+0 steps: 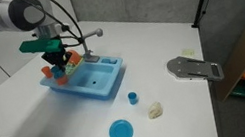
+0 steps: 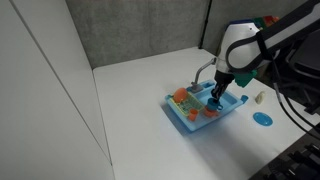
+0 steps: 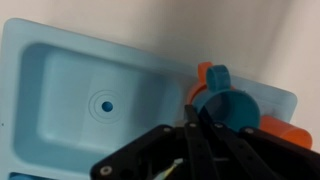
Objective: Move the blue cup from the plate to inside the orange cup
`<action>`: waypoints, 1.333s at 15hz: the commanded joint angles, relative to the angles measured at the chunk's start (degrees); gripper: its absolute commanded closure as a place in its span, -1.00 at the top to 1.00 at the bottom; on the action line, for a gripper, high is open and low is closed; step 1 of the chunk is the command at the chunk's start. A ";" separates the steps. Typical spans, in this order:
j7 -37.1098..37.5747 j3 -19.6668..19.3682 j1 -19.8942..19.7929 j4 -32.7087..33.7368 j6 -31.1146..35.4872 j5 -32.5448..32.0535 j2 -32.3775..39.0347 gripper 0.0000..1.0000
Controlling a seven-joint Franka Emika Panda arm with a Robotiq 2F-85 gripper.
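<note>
My gripper (image 3: 197,128) is shut on the near wall of the blue cup (image 3: 232,104), which opens toward the wrist camera. The orange cup (image 3: 205,71) shows as an orange rim behind and around the blue cup, so the blue cup seems to sit in or just above it. In both exterior views the gripper (image 1: 58,63) (image 2: 218,96) hangs low over one end of a light-blue toy sink (image 1: 99,81) (image 2: 200,118), with orange pieces (image 1: 75,58) (image 2: 180,96) beside it. The blue plate (image 1: 121,132) (image 2: 262,118) lies bare on the white table.
The sink has a grey faucet (image 1: 92,33) and a basin with a drain (image 3: 105,103). A small blue object (image 1: 133,97) and a cream object (image 1: 155,110) lie on the table. A grey flat object (image 1: 192,68) lies near the table edge. Another orange piece (image 3: 288,131) sits beside the cups.
</note>
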 commanded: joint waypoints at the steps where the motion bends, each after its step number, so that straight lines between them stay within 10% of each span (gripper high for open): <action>1: -1.30 1.02 -1.03 1.73 -1.84 0.53 0.99 -0.94; 20: -0.07 0.63 -0.51 3.91 -2.17 -0.32 3.52 -0.94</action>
